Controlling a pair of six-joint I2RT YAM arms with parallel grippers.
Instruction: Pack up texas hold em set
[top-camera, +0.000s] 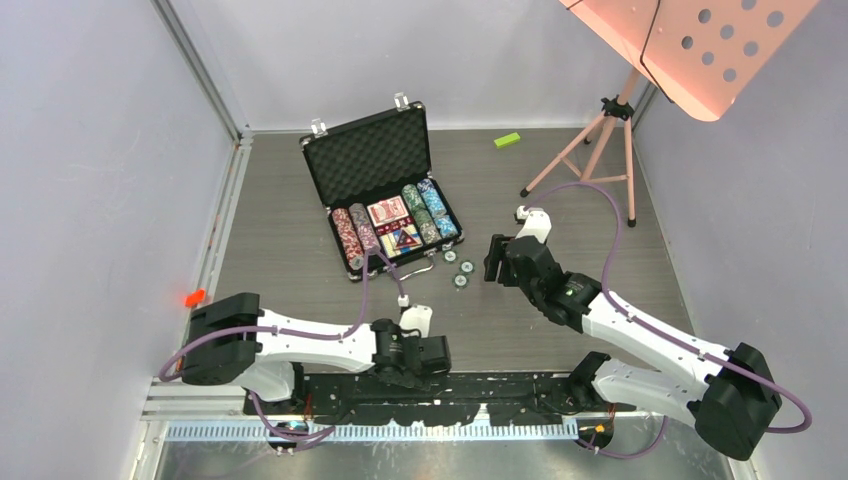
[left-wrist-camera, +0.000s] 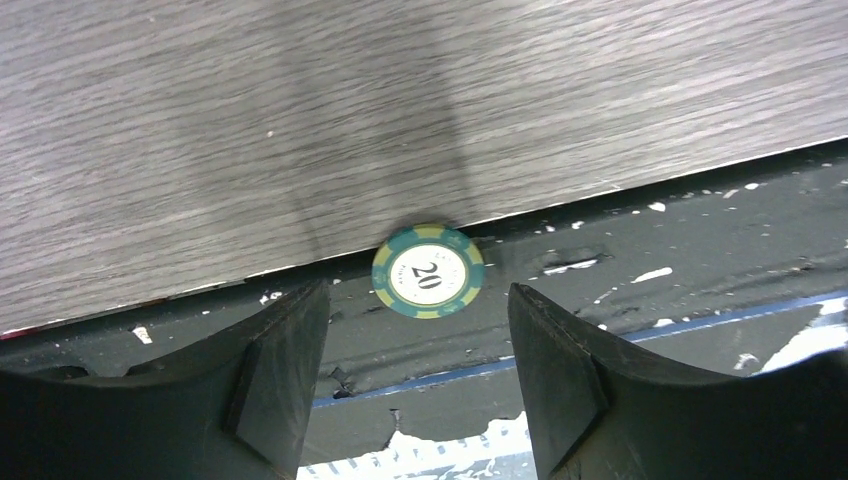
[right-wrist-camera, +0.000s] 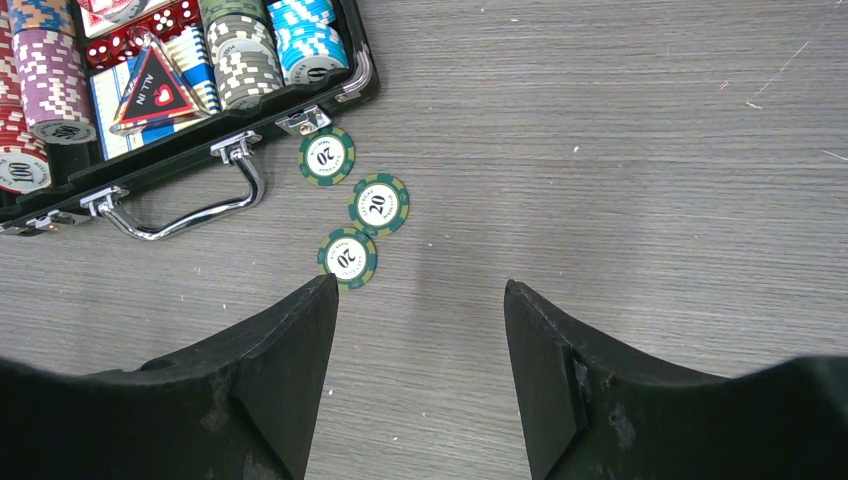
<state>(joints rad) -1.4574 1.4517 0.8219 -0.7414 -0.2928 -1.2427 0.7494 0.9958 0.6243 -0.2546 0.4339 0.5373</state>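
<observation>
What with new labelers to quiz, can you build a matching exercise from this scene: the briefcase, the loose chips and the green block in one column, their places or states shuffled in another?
Column one:
1. briefcase
2. three loose chips
3. lone chip
4. green block

Column two:
A. straddling the table at its near edge
B. open, lid up
C. at the table's far edge
D. lying just outside the briefcase front

Pairs: 1-B, 2-D, 3-A, 4-C

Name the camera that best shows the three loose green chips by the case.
Right wrist view: the three loose chips lie sharp, their 20 markings readable, beside the handle. The top external view shows them as tiny specks. The left wrist view shows only another chip at the table edge.
</observation>
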